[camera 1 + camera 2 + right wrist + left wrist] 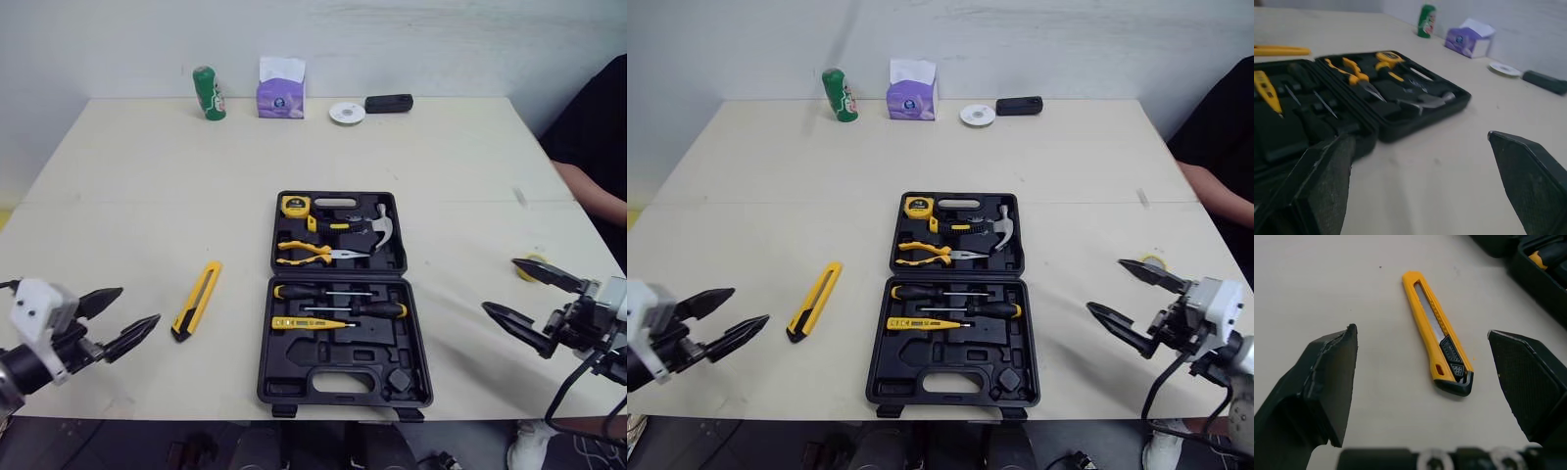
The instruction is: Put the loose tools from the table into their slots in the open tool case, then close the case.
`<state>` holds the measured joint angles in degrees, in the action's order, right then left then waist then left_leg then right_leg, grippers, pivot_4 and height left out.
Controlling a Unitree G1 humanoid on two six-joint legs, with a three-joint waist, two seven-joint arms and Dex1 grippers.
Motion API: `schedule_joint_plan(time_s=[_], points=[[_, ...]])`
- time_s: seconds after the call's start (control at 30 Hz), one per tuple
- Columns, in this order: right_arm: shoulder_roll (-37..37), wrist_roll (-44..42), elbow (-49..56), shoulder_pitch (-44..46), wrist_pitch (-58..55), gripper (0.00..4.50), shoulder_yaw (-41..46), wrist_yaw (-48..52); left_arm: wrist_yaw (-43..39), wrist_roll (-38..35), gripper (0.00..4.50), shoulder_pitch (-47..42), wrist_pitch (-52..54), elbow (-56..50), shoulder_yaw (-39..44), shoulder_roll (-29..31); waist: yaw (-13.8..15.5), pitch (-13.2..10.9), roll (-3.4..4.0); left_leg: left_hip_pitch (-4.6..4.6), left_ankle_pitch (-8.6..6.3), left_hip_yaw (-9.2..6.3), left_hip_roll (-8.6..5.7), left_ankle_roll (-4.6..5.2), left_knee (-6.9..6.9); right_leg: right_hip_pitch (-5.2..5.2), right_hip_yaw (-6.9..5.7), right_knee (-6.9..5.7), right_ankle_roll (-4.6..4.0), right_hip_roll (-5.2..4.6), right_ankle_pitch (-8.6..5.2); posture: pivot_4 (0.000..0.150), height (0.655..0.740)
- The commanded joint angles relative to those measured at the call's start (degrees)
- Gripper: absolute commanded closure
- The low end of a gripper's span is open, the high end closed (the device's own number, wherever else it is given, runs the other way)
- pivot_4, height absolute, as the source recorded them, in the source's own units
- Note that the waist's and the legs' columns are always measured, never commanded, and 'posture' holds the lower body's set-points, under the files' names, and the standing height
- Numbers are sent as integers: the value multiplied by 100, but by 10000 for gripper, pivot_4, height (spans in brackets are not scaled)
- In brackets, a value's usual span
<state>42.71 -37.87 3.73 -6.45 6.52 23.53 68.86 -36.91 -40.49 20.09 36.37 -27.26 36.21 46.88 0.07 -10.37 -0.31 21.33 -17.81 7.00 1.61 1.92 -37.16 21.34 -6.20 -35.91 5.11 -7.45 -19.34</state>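
At the table's point(118, 196) near edge, my left gripper point(140, 305) hung with its fingers spread wide, and the yellow utility knife point(197, 300) lay loose on the tabletop just ahead of it. My right gripper point(500, 285) was open too, off to the right of the open tool case point(294, 377). That case sat between them, with screwdrivers point(333, 292) in its near half and pliers point(309, 255) and a hammer point(372, 223) in the far half. Beyond stood a green can point(208, 93) and a tissue box point(281, 88).

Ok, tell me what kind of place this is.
Probably an office or lab room: a plain cream table against a white wall, with a tissue box, a green can and an open tool case.
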Motion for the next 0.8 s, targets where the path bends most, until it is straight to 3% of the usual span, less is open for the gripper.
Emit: schedule_joint_plan(time_s=[0.03, 0.2, 0.37, 0.8], points=[[30, -185, 508, 332, -237, 0, -258, 124, 835, -381, 349, -331, 1533, -680, -228, 445, -15, -1, -3, 0, 1, 0, 0, -1, -1, 0, 1, -1, 1, 0, 1, 1500, 7400], [-23, -318, 901, 594, -606, 0, -619, 241, 2313, -829, 349, -1574, 3657, -957, -500, 337, -18, -4, -1, 0, 22, -1, 0, -36, 6, 3, 0, -1, 0, 8, 0, 1500, 7400], [-15, -370, 1175, 756, -816, 0, -799, 327, 3010, -778, 349, -2367, 4742, -1246, -949, -161, -2, -4, -3, 5, 25, -1, -5, -37, 0, 3, 1, -4, 4, 9, 2, 1500, 7400], [-16, -289, 1413, 790, -1014, 0, -881, 305, 3430, 173, 349, -2940, 5339, -1048, -1788, -951, 26, -10, -18, 9, 28, 1, -7, -44, -3, 5, 3, -1, 10, 16, 5, 1500, 7400]])
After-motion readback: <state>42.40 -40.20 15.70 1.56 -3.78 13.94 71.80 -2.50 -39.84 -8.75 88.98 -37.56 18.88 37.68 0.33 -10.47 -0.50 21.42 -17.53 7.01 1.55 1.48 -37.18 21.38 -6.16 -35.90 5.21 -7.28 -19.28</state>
